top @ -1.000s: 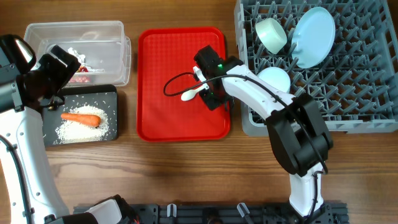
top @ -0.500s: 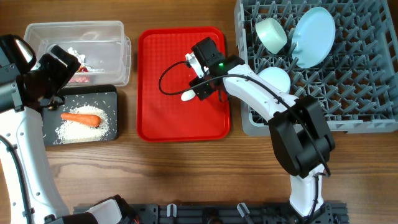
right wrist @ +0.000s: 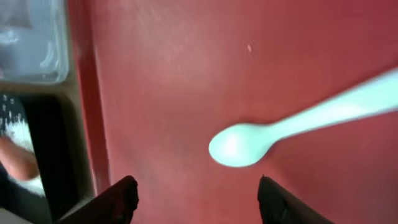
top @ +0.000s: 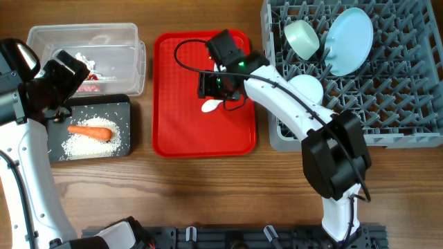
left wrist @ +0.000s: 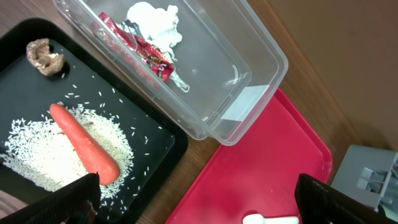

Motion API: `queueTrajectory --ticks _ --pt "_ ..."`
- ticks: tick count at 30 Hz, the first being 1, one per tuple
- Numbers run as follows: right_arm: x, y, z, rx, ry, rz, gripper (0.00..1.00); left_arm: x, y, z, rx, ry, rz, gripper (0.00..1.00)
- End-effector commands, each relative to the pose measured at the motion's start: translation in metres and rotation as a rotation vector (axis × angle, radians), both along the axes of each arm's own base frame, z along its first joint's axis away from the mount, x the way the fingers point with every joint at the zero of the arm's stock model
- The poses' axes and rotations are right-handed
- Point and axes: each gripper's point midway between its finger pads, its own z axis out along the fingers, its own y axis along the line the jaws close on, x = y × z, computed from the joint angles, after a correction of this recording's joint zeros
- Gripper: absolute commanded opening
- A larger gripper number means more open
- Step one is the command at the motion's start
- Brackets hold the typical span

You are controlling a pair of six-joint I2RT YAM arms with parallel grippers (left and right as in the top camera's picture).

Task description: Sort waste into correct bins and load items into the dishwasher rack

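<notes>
The white plastic spoon [right wrist: 239,146] lies flat on the red serving tray [top: 173,131], bowl towards the tub side and handle running back towards the dishwasher rack [top: 408,104]. It is not held. The right end effector [right wrist: 199,193] hangs over it with its fingers spread wide, the spoon's bowl lying just ahead of the open gap.

Against a second ago, the right wrist has been swung from the tray's rack-side edge to its upper middle and turned to face across the tray, while the spoon has barely shifted. This is judged to be a fresh line-up for a grasp (no closing has begun), so the spoon remains to be loaded.

In the rack, the pale blue plate [top: 348,40], a mint bowl [top: 302,38] and the white-blue bowl [top: 305,88] are already stowed.

Further out on the worktop [top: 208,187], the wrapper [left wrist: 140,53] and tissue [left wrist: 154,17] lie in the clear tub [left wrist: 261,59]. The carrot [left wrist: 84,146], rice [left wrist: 37,162] and brown lump [left wrist: 45,55] lie in the black tray [left wrist: 149,134]. The left end effector [left wrist: 199,199] is parked above these, spread and empty, unchanged.
</notes>
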Motion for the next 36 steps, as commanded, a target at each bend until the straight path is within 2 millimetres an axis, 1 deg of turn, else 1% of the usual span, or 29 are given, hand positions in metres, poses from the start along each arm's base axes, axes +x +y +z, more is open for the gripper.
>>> queueTrajectory --ticks 1,5,7,14,17,21,25,27,28,30,31,34,36 --pt "-0.011 -0.009 -0.044 -0.073 0.122 -0.271 0.64 0.001 0.003 -0.001 -0.002 0.002 0.012 1.00" --pt "-0.019 -0.011 -0.059 -0.120 0.140 -0.359 0.64 0.001 0.003 -0.001 -0.002 0.002 0.012 1.00" --pt "-0.020 -0.010 -0.062 -0.135 0.124 -0.380 0.64 0.001 0.003 -0.001 -0.002 0.002 0.012 1.00" --pt "-0.013 -0.006 -0.073 -0.136 0.052 -0.407 0.63 0.001 0.003 -0.001 -0.002 0.002 0.012 1.00" --pt "-0.009 -0.003 -0.083 -0.126 0.047 -0.410 0.63 0.001 0.003 -0.001 -0.002 0.002 0.012 1.00" --pt "-0.012 -0.005 -0.098 -0.135 0.081 -0.458 0.60 0.001 0.003 -0.001 -0.002 0.002 0.012 1.00" --pt "-0.010 -0.004 -0.100 -0.133 0.076 -0.457 0.56 0.001 0.003 -0.001 -0.002 0.002 0.012 1.00" --pt "-0.010 -0.005 -0.100 -0.140 0.072 -0.450 0.50 0.001 0.003 -0.001 -0.002 0.002 0.012 1.00" --pt "-0.010 -0.008 -0.100 -0.153 0.067 -0.453 0.37 0.001 0.003 -0.001 -0.002 0.002 0.012 1.00" --pt "-0.012 -0.010 -0.101 -0.166 0.069 -0.454 0.26 0.001 0.003 -0.001 -0.002 0.002 0.012 1.00" --pt "-0.012 -0.011 -0.102 -0.170 0.072 -0.454 0.18 0.001 0.003 -0.001 -0.002 0.002 0.012 1.00" --pt "-0.013 -0.011 -0.102 -0.171 0.072 -0.451 0.09 0.001 0.003 -0.001 -0.002 0.002 0.012 1.00" --pt "-0.012 -0.011 -0.102 -0.170 0.071 -0.451 0.05 0.001 0.003 -0.001 -0.002 0.002 0.012 1.00"
